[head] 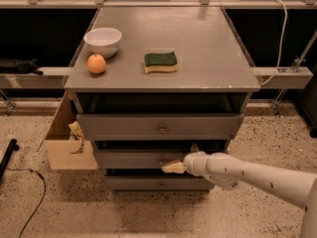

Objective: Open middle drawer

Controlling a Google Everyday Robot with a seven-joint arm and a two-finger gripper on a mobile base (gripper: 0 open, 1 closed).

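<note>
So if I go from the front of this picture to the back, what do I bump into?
gripper at the middle drawer → orange → bowl. The sponge sits level with the orange, so it's left out.
</note>
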